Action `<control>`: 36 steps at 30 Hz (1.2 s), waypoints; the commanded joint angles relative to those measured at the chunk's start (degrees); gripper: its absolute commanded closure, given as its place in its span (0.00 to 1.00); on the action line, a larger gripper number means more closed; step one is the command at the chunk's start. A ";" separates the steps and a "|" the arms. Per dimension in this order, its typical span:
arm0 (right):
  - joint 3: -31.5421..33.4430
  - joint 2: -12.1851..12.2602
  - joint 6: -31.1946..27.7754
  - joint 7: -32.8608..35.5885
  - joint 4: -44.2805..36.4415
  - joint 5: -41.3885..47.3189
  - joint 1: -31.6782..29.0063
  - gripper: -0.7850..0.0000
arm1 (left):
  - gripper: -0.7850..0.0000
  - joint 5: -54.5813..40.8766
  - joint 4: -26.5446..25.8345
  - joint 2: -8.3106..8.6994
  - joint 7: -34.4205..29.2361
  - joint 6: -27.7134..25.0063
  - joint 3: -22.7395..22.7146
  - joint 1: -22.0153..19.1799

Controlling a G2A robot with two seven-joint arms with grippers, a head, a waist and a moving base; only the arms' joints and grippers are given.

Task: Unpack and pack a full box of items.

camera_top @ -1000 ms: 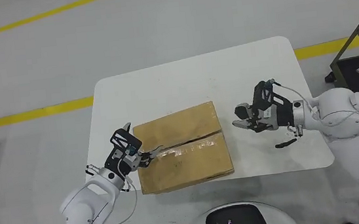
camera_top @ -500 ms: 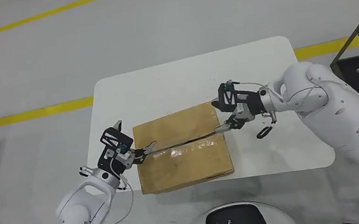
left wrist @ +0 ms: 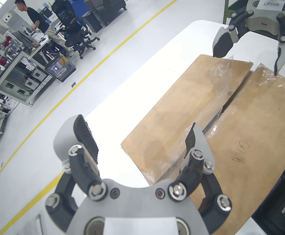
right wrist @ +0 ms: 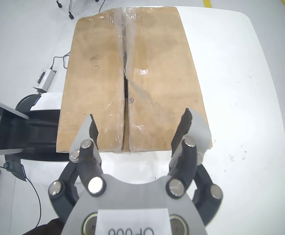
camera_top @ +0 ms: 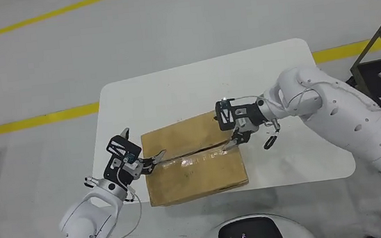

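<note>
Closed cardboard box [camera_top: 193, 156] lying flat on the white counter [camera_top: 174, 96], near the edge closest to the robot and somewhat toward its left side. The two top flaps meet at a centre seam [right wrist: 124, 89] that runs lengthwise, from one end effector to the other. Clear tape [right wrist: 133, 66] along this seam is wrinkled and split, and a narrow dark gap shows between the flaps. A handwritten mark [right wrist: 93, 62] sits on the flap nearer the robot.

Left end effector [camera_top: 150, 163] at the box's left end: jaws spread wide and holding nothing. One finger [left wrist: 193, 138] lies over the box top just beside the end of the seam; the other [left wrist: 82, 133] stands off the box, above bare counter.

Right end effector [camera_top: 228, 127] at the box's right end: jaws likewise wide apart and empty. Its fingers straddle the seam, one over each flap at the box's end edge. From the left wrist view the fingertips [left wrist: 219, 46] appear just above or at the cardboard; contact cannot be confirmed.

Beyond the counter, a grey floor crossed by a yellow line [camera_top: 37, 121].
</note>
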 commanded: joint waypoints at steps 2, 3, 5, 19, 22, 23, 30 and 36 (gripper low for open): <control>-1.39 -0.63 -0.14 -0.94 1.77 -0.43 0.92 0.92 | 0.00 0.00 0.00 0.00 0.00 0.00 0.00 0.00; -1.81 -0.84 -0.11 -1.24 2.30 -0.65 1.21 1.00 | 0.00 0.00 0.00 0.00 0.00 0.00 0.00 0.00; -2.71 -1.23 -0.16 -1.49 3.30 -1.33 1.78 1.00 | 0.00 0.00 0.00 0.00 0.00 0.00 0.00 0.00; -4.88 -2.10 -0.70 -1.39 4.92 4.50 3.39 1.00 | 0.00 0.00 0.00 0.00 0.00 0.00 0.00 0.00; -6.01 -1.76 0.81 1.49 4.70 10.60 3.90 1.00 | 0.00 0.00 0.00 0.00 0.00 0.00 0.00 0.00; -6.79 -1.56 1.64 2.32 4.50 11.99 4.15 1.00 | 0.00 0.00 0.00 0.00 0.00 0.00 0.00 0.00; -9.38 -0.42 3.94 4.62 5.01 17.96 5.52 1.00 | 0.00 0.00 0.00 0.00 0.00 0.00 0.00 0.00; -9.38 -0.42 3.94 4.62 5.01 17.96 5.52 1.00 | 0.00 0.00 0.00 0.00 0.00 0.00 0.00 0.00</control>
